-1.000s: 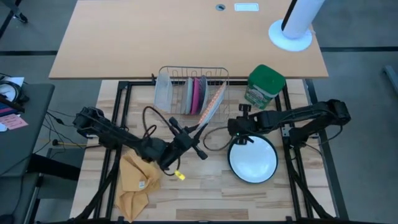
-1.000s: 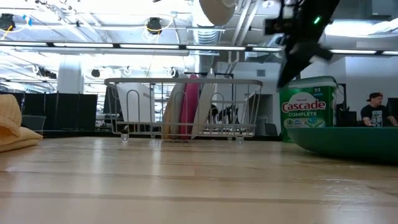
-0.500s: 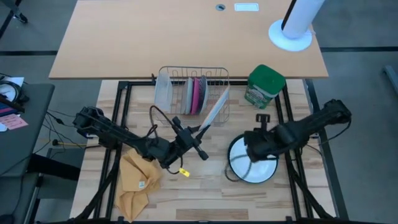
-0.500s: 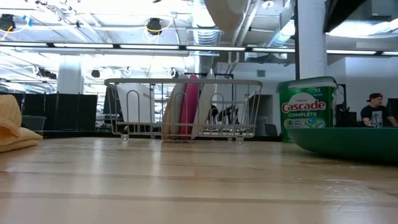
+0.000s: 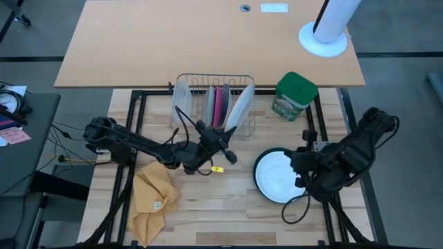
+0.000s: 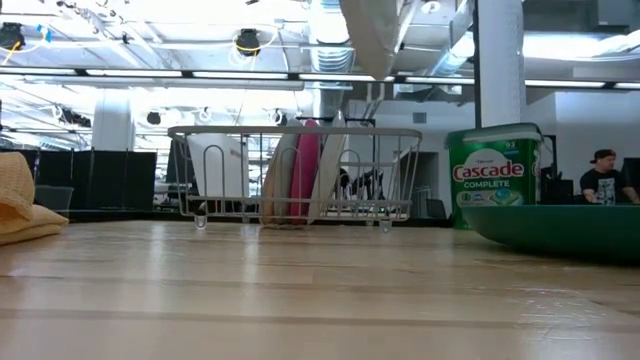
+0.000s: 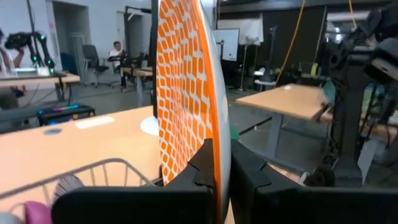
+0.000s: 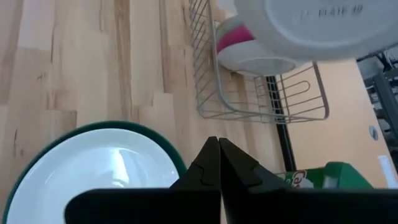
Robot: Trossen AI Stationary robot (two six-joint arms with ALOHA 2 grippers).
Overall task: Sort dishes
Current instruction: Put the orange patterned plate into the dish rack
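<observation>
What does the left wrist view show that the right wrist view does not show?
Only the left wrist view shows the orange-and-white patterned face of the plate, clamped upright in the shut left gripper.

Only the right wrist view shows the large white plate with green rim lying on the table, the green canister and the shut, empty right gripper.

Both show the wire rack and the magenta-pink plate in it.

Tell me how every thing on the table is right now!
Left claw: shut on the orange-and-white plate, held upright above the wire rack.
Right claw: shut, empty.
Pink plate: standing in rack.
White plate: flat on table.
Yellow cloth: crumpled.
Green tub: closed.
</observation>
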